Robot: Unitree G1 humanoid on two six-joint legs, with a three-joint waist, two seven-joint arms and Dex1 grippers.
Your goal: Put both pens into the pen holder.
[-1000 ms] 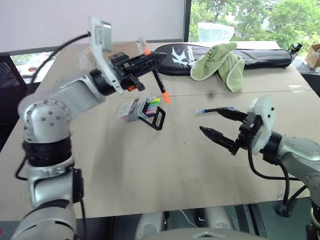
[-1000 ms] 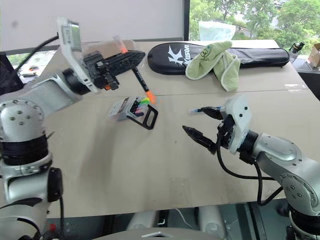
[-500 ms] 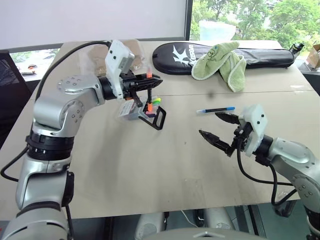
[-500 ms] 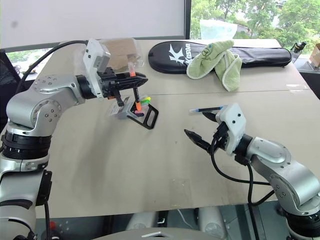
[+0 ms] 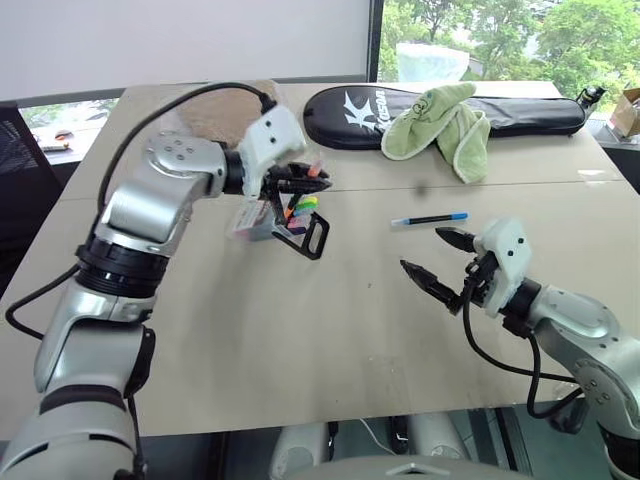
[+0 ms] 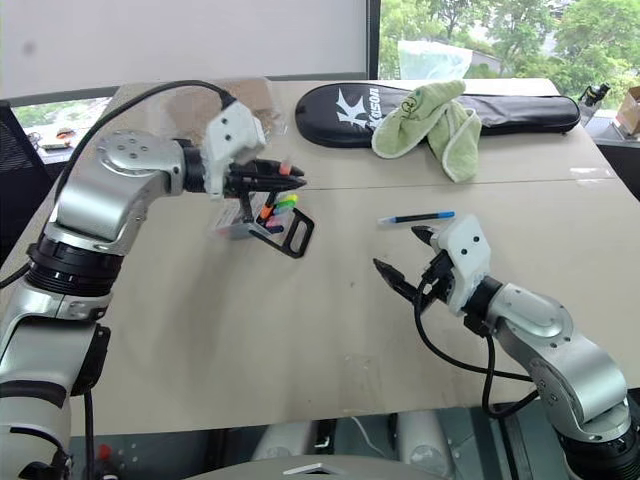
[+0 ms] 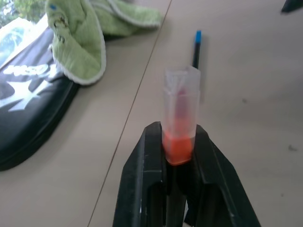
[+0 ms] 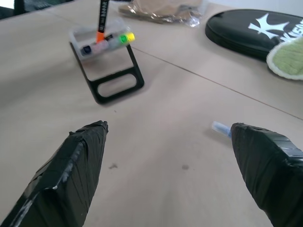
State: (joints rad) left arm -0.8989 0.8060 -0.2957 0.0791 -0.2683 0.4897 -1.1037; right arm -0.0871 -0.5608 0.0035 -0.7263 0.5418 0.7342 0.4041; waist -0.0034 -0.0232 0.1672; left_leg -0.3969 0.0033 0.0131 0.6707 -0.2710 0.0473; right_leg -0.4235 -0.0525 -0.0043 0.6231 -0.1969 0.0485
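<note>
Orange pen was pinched between the left gripper's fingers, standing upright with its lower tip at the pen holder's mouth among the highlighters. Holder sat on the table just below that gripper. Blue-capped pen lay flat on the table, just beyond the right gripper, whose fingers were spread wide, holding nothing
</note>
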